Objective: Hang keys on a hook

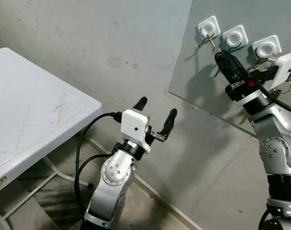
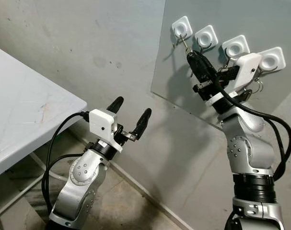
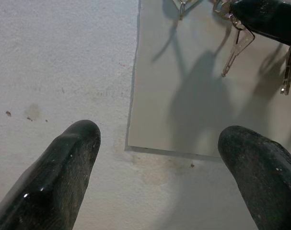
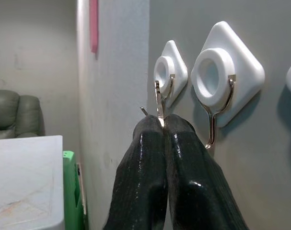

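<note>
The right gripper point(image 4: 163, 125) has its two black fingers pressed together, pinching a thin piece of metal (the key ring or a key's end; which is hard to tell) whose tip rises just beyond the fingertips. That tip lies in front of the leftmost hook point(image 4: 165, 91), level with it, and touches or nearly touches its wire. The keys point(image 3: 237, 48) hang below the gripper, long axis pointing down along the grey panel point(image 1: 203, 91). So the hook is straight ahead of the fingertips, and the next move looks like a short lift over the wire. The left gripper point(image 1: 155, 117) waits wide open, empty, well below the panel.
</note>
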Robot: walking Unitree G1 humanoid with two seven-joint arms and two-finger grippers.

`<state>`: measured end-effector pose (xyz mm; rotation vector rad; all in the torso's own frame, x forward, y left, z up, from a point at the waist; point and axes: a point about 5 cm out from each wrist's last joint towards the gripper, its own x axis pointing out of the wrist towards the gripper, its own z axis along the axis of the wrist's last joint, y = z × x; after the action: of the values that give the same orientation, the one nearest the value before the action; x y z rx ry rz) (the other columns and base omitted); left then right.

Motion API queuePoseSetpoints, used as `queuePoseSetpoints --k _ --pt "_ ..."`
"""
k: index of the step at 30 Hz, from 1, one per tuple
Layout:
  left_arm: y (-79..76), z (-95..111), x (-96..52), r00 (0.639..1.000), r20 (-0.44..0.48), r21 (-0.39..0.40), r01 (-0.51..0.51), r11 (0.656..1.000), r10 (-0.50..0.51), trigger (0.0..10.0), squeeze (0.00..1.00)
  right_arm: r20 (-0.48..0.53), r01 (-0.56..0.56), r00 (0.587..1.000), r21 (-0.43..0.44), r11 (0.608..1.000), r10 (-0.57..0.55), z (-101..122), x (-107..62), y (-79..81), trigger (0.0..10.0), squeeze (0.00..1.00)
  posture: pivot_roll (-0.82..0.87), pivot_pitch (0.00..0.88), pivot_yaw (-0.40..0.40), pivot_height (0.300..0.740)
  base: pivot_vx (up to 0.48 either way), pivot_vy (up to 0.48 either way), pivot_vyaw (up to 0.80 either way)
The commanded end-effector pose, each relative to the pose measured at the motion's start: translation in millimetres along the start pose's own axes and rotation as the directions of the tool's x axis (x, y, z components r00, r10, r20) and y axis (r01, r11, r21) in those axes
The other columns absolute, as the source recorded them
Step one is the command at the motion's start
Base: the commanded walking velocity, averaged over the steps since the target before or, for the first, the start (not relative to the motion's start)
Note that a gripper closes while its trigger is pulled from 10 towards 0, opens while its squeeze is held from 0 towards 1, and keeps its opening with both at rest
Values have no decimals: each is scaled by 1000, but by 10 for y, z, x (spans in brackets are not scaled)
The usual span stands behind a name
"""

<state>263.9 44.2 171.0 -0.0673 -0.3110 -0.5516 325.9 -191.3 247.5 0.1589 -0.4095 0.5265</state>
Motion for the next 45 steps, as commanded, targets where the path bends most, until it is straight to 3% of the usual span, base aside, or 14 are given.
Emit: queuePoseSetpoints --k 1,3,5,9,12,13,16,20,24,25,30,37,45 --pt "-150 55 23 1000 29 -48 10 999 -9 10000 0 -114 108 988 31 994 -104 -199 -71 -153 10000 0 -31 41 -89 740 0 0 0" --pt "-158 55 21 1000 29 -50 10 999 -8 10000 0 -73 110 991 7 994 -109 -148 -66 -164 10000 0 -30 42 -90 740 0 0 0" --pt "-166 51 17 1000 27 -53 9 999 -8 10000 0 -3 139 990 51 989 -139 -69 -47 -195 10000 0 -30 42 -92 740 0 0 0" --pt "-176 50 14 1000 28 -55 9 998 -7 10000 0 14 155 988 61 986 -156 -39 -35 -209 10000 0 -30 41 -93 740 0 0 0" --pt "-189 49 16 1000 27 -59 8 998 -7 10000 0 59 162 984 104 981 -168 19 -14 -215 10000 0 -30 41 -93 740 0 0 0" --pt "-189 49 15 1000 27 -60 9 998 -7 10000 0 97 210 969 156 965 -227 75 -4 -275 10000 0 -30 42 -94 740 0 0 0" --pt "-193 49 12 1000 27 -60 9 998 -7 10000 0 129 247 952 203 948 -276 121 -7 -324 10000 0 -30 44 -94 740 0 0 0" --pt "-202 49 9 1000 26 -63 10 998 -8 10000 0 157 232 950 224 947 -270 154 -6 -315 10000 0 -30 46 -93 740 0 0 0" --pt "-208 51 9 1000 26 -64 10 998 -9 10000 0 133 222 959 194 956 -250 119 -3 -294 10000 0 -31 49 -94 740 0 0 0" --pt "-208 52 11 1000 25 -64 10 998 -8 10000 0 99 196 972 144 970 -211 82 3 -265 10000 0 -31 49 -94 740 0 0 0" --pt "-205 54 11 1000 24 -63 8 998 -6 10000 0 16 141 990 64 988 -142 -22 1 -190 10000 0 -30 51 -96 740 0 0 0" --pt "-217 56 2 1000 23 -65 7 998 -6 10000 0 -18 137 991 102 985 -136 -78 -6 -168 10000 0 -29 52 -99 740 0 0 0" --pt "-235 58 3 1000 24 -69 7 998 -5 10000 0 34 145 988 100 984 -149 -43 -15 -197 10000 0 -30 51 -101 740 0 0 0"
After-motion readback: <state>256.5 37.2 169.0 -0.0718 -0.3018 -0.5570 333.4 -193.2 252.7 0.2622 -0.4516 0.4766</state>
